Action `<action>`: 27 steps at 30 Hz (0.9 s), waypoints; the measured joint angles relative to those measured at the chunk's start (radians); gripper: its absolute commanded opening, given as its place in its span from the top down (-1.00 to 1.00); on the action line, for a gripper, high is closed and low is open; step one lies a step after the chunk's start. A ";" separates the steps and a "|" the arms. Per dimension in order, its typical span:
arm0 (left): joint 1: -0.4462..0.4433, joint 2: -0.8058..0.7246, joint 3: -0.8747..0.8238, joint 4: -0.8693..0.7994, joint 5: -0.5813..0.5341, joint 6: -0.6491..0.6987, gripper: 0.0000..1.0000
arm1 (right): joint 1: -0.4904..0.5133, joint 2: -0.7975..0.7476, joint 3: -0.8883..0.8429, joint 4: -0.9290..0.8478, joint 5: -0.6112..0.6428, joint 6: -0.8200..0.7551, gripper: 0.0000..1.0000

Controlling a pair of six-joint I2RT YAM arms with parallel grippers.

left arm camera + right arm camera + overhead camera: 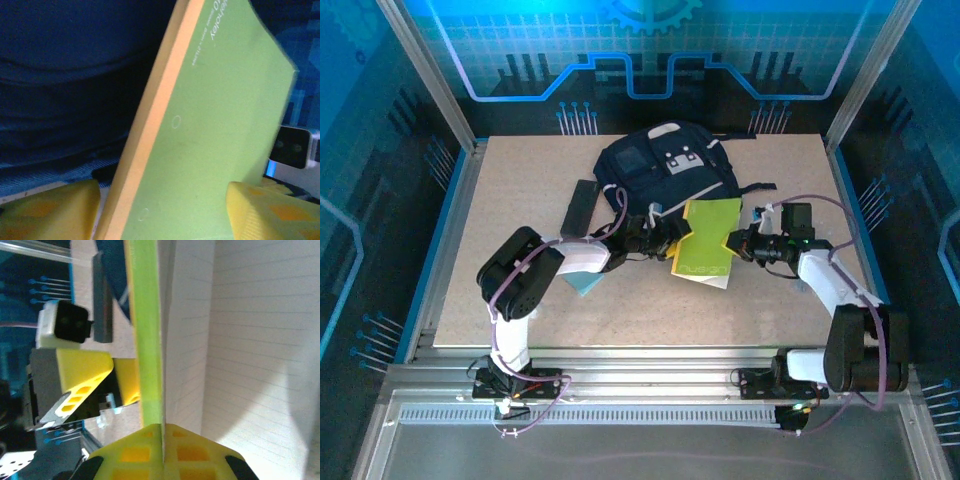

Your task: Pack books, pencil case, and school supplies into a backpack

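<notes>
Item: thin lime-green book (pixel 712 225), plain cover with small print at one end. It is held off the worktop (pixel 520 190) at centre, just in front of the backpack. Its long axis runs near to far, leaning slightly right at the far end, and the printed end points toward the arm bases. The right wrist view shows it edge-on (pixel 149 330) with the cover parted from the lined white pages (pixel 250 340).

The green book's orange-yellow spine shows as a band along that cover's left side, on the same axis.

Right tool (pixel 735 243): at the green book's right edge. The yellow jaws are clenched tight on the green cover (pixel 162 427).

Left tool (pixel 668 235): at the book's left edge. The yellow jaws stand apart with the green book between them (pixel 162 192). Whether they press on the book cannot be told.

Large dark navy fabric backpack (pixel 660 160), with light grey patches: lies at the far centre of the worktop, directly behind the book, and forms the dark backdrop in the left wrist view (pixel 65 75).

Long narrow flat black pencil case (pixel 582 205): lies on the worktop just left of the backpack. Its long axis runs near to far with a slight lean.

Small flat light-blue square pad (pixel 582 282): lies on the worktop near the left arm, partly under its forearm.
</notes>
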 measured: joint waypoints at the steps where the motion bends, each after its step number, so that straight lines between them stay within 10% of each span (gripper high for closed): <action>1: 0.001 0.002 -0.003 0.001 -0.001 -0.003 0.33 | -0.003 0.013 0.000 -0.005 0.012 -0.005 1.00; 5: 0.003 0.003 -0.009 0.018 -0.005 0.011 1.00 | -0.006 0.029 0.009 -0.037 0.053 -0.019 0.75; 8: 0.000 0.001 -0.009 0.031 -0.012 0.024 1.00 | -0.006 0.023 0.043 -0.085 0.087 -0.024 -0.47; 11: 0.000 -0.006 -0.005 0.034 -0.017 0.025 1.00 | -0.005 -0.013 0.071 -0.142 0.135 -0.026 -1.00; 19: 0.004 -0.024 0.118 -0.008 -0.113 0.069 1.00 | 0.019 -0.219 0.079 -0.192 0.222 0.101 -1.00; 27: 0.017 -0.051 0.218 -0.007 -0.306 0.083 1.00 | 0.266 -0.293 -0.130 0.093 0.329 0.489 -1.00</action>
